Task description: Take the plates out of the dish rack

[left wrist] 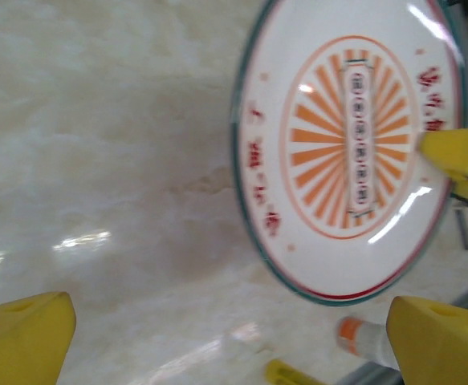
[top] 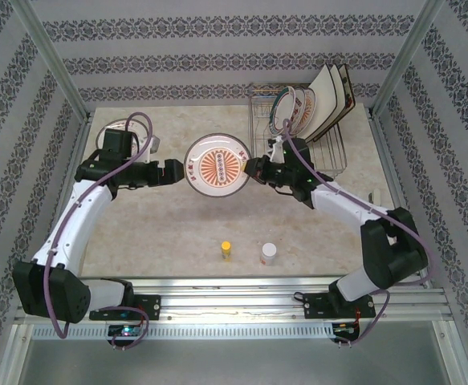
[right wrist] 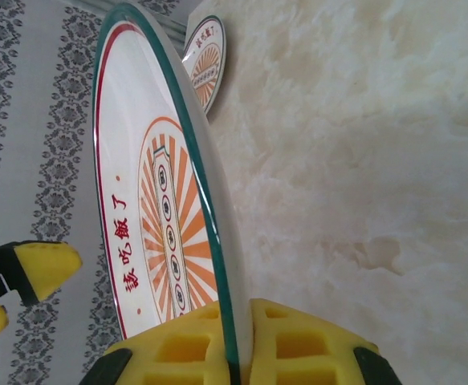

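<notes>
Right gripper (top: 255, 167) clamped on plate (top: 216, 166) rim, left gripper (top: 172, 171) apart beside it

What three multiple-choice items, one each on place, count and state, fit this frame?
1. Where is the rack? A back right; B front left; C centre.
2. How many bottles stand near the front? A one; B two; C four.
3. The right end effector is: A open; B shut on the plate; C shut on a bottle.
Key: 1 A, it sits in the far right corner. 2 B, one yellow, one white. 3 B, it clamps the plate's rim.
</notes>
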{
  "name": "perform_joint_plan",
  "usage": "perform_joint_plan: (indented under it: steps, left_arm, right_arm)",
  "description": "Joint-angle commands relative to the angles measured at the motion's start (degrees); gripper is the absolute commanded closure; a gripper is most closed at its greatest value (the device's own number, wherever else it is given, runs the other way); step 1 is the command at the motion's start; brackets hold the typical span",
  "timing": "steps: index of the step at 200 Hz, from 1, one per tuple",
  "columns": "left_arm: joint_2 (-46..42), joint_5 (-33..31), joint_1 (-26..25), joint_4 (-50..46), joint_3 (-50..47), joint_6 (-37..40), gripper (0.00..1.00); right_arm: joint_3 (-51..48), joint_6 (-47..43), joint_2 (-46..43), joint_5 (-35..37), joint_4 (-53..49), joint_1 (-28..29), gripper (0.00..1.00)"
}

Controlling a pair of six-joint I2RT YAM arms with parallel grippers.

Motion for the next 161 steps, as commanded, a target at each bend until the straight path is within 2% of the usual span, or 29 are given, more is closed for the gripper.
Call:
perform_joint_plan:
  steps: [1,25,68,86,98,109,119,129,141,161]
  left_arm:
    - [-0.6,8.5,-0.3,10.3,-2.7,-5.8,0.00]
    - [-0.2,10.7,0.2,15.6,-5.4,-8.8,0.00]
    - [1.6,12.5,1.6,23.6,-7.3,-12.6,0.12]
    - [2.1,13.8,2.1,27.1,-8.0,-14.6,0.24]
    - [2.6,14.6,2.2,28.4,-8.4,-15.4,0.40]
    - [3.0,14.9,2.3,28.7,-8.8,-15.5,0.49]
    - [3.1,14.9,2.4,29.1,-9.3,-15.6,0.64]
    - [3.2,14.9,2.5,29.2,-9.7,-15.5,0.69]
    - [3.2,14.9,2.7,29.4,-10.3,-15.5,0.84]
    - [3.4,15.1,3.0,29.5,-10.6,-15.5,1.00]
  right_arm:
    - [4.6,1.6,0.5,-4.0,6.7,1.6,1.00]
    - [4.4,3.4,1.2,-4.0,9.7,2.8,1.00]
    - [4.2,4.9,2.0,-3.5,11.9,4.1,1.00]
    - [4.3,5.0,2.2,-3.2,11.9,4.5,1.00]
    - [4.5,5.0,2.1,-3.0,11.8,4.5,1.00]
    - [5.0,4.9,2.2,-3.1,11.3,4.5,1.00]
    - [5.5,4.7,2.3,-3.2,10.9,4.5,1.00]
    - [5.9,4.6,2.5,-3.2,10.6,4.5,1.00]
    - [6.4,4.6,2.6,-3.3,10.5,4.5,1.00]
    - [6.9,4.5,2.9,-3.2,10.0,4.6,1.00]
